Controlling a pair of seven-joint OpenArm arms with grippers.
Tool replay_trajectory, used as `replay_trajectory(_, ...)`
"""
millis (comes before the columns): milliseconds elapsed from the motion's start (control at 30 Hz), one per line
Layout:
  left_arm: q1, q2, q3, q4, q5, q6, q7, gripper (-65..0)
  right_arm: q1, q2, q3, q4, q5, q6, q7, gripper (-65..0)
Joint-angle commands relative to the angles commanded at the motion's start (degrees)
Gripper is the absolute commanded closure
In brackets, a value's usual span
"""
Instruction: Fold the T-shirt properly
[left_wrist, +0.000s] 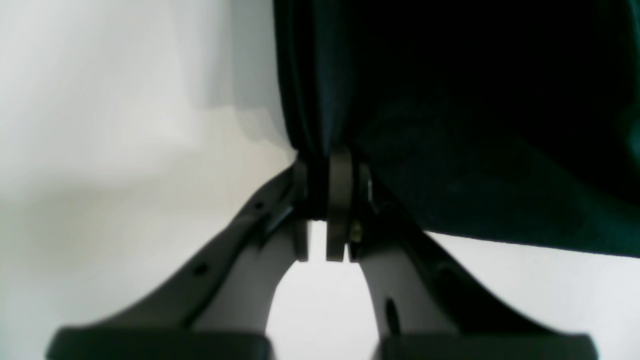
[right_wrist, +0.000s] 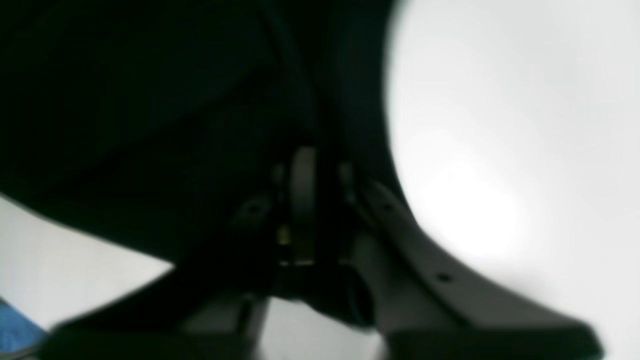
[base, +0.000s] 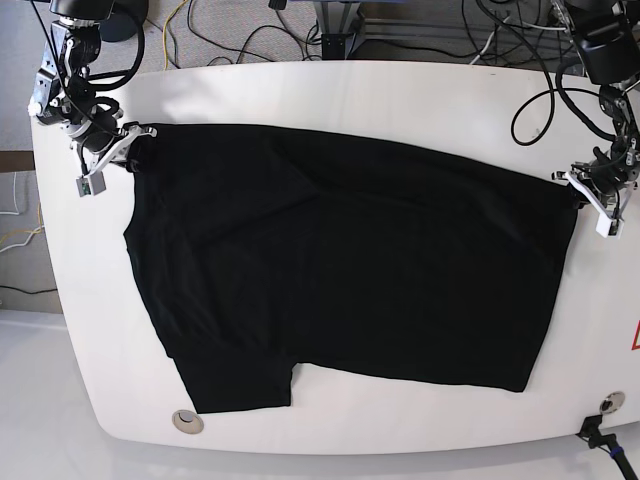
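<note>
The base camera looks down from above on the whole white table (base: 400, 90). Each wrist camera sits very close behind its gripper, blurred, facing black T-shirt (base: 340, 270) fabric at opposite far corners, shared with the overhead view.

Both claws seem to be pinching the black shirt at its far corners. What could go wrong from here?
The left gripper and right gripper each hold only a thin edge of the T-shirt, so the fabric might slip out when pulled. The shirt lies skewed, with a sleeve sticking out in front, so a fold may come out crooked. It nearly spans the table, so cloth could drag over an edge.
</note>
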Motion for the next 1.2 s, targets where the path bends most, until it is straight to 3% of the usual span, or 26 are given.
replay_trajectory(133,0.0,0.09,0.0,0.0,0.0,0.0,0.09,0.0,-1.58,0.0,1.14,5.01,-0.18,-0.09,-0.09,-31.9)
replay_trajectory(200,0.0,0.09,0.0,0.0,0.0,0.0,0.09,0.0,-2.73,-1.14,4.48,5.8,-0.35,-0.09,-0.09,-35.7)
replay_trajectory(333,0.0,0.09,0.0,0.0,0.0,0.0,0.09,0.0,-4.84,-1.93,9.05,5.54,-4.31,-0.7,-0.09,-35.7)
replay_trajectory(600,0.0,0.09,0.0,0.0,0.0,0.0,0.09,0.0,-6.07,-4.75,9.14,5.36,-10.55,-0.26,-0.09,-35.8)
replay_trajectory(800,0.0,-0.09,0.0,0.0,0.0,0.0,0.09,0.0,-6.07,-6.15,9.14,1.85,-11.25,-0.09,-0.09,-35.8)
replay_trajectory(867,0.0,-0.09,0.0,0.0,0.0,-0.09,0.09,0.0,-6.07,-6.33,9.14,1.49,-11.25,1.05,-0.09,-35.6)
replay_trajectory(967,0.0,-0.09,0.0,0.0,0.0,-0.09,0.09,0.0,-6.15,-6.51,8.97,1.49,-11.25,1.32,-0.09,-35.2)
replay_trajectory(1067,0.0,-0.09,0.0,0.0,0.0,-0.09,0.09,0.0,-6.15,-7.91,8.88,1.49,-11.16,1.32,-0.09,-26.8)
replay_trajectory(1200,0.0,-0.09,0.0,0.0,0.0,-0.09,0.09,0.0,-6.15,-8.09,8.79,1.41,-11.16,1.32,-0.09,0.0)
